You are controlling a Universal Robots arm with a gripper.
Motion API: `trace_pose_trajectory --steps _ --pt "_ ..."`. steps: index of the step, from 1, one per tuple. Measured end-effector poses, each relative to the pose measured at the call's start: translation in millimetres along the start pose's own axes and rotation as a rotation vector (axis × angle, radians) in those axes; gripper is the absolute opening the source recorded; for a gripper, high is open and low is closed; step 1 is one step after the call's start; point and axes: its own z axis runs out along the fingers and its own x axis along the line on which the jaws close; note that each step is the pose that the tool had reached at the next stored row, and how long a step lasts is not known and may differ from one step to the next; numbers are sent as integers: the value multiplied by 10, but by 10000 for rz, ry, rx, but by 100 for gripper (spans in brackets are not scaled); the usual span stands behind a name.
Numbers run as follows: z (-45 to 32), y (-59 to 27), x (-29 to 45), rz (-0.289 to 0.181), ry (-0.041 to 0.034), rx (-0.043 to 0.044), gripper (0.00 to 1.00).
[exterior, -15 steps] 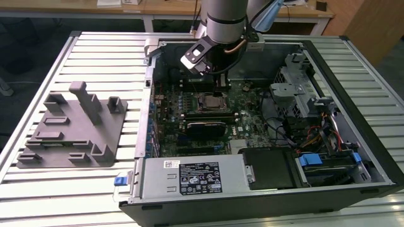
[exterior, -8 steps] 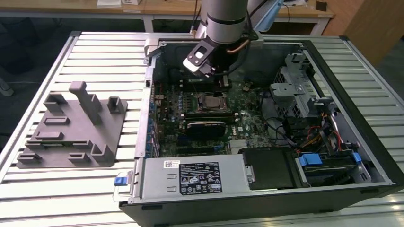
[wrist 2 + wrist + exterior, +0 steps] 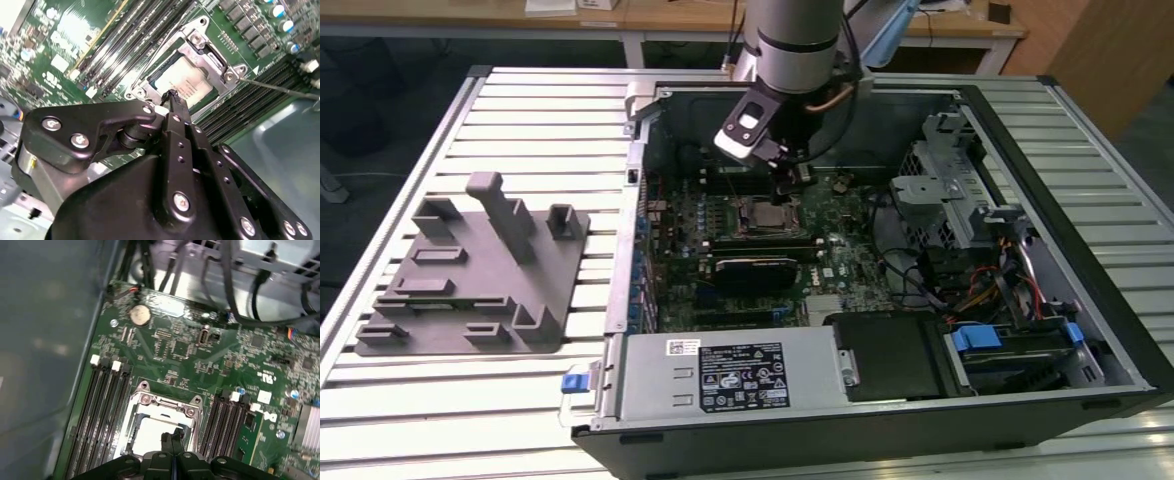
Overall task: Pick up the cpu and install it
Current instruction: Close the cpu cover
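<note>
The cpu (image 3: 189,79) lies flat in the socket (image 3: 221,64) on the motherboard (image 3: 175,350), with its pale silver top plate facing up inside the metal frame. In the exterior view it sits in the far half of the board, directly under my gripper (image 3: 783,190). My fingers are pressed together with nothing between them. In both wrist views their joined tips hang over the plate near one of its edges, and I cannot tell whether they touch it or sit just above it. Rows of black memory slots (image 3: 100,410) run along two opposite sides of the socket. A round coin battery (image 3: 139,314) sits near the board's edge, close to the grey wall of the computer case (image 3: 987,110). The case lies open on its side on the slatted table (image 3: 520,110), towards the exterior view's right. A power supply (image 3: 727,375) fills the case's near edge, and a metal drive cage (image 3: 947,195) with loose cables stands along its right wall in that view. A grey holder block (image 3: 467,270) with upright posts rests on the table just beside the case's left wall, well apart from my gripper
</note>
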Motion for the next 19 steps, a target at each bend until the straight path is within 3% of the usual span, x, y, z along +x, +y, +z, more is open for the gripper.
trace_pose_trajectory --steps 19 --pt "12 0 0 -3448 87 -81 11"
